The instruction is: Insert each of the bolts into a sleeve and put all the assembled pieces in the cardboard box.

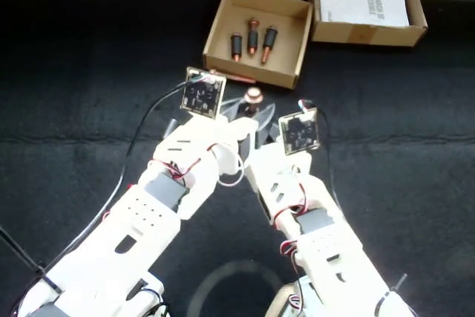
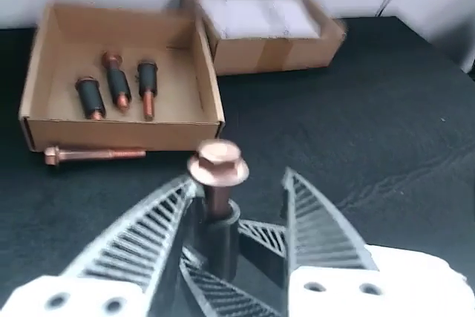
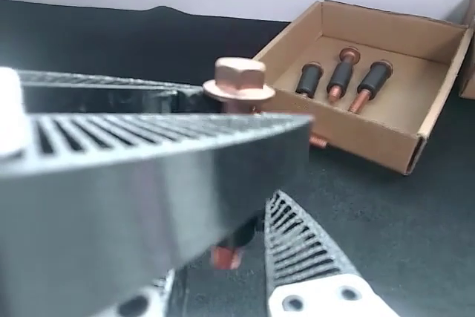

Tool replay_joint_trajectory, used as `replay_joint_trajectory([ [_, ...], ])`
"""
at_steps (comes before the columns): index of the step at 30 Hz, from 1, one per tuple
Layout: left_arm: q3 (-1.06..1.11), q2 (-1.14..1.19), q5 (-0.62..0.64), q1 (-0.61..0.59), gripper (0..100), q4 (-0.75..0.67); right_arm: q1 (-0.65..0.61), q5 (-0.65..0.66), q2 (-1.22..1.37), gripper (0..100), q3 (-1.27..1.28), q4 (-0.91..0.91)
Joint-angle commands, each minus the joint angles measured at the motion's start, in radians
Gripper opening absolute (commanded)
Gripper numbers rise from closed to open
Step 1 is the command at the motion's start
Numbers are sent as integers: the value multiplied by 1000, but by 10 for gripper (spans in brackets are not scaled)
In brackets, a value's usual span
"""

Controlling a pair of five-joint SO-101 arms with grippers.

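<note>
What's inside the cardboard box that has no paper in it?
Three copper bolts, each in a black sleeve, lie side by side on the floor of the cardboard box. The sleeves cover part of each bolt.

copper bolt (image 2: 217,165) in black sleeve (image 2: 215,243); three copper-and-black assembled pieces (image 2: 119,87) in brown cardboard box (image 2: 119,130); loose copper bolt (image 2: 93,154) on black table (image 2: 371,146); left gripper (image 2: 239,183) white, its fingers (image 2: 141,228) grey with ribbed lattice; second brown box (image 2: 267,53) with white printed sheet (image 2: 256,16).
</note>
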Motion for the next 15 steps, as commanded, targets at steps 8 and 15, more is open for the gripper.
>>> replay_joint_trajectory([
  [8, -22, -182, 6, 12, 178, 206, 24, 9, -21, 6, -31, -15],
  [15, -22, -361, 5, -73, 178, 362, 68, 9, -21, 6, -38, -13],
])
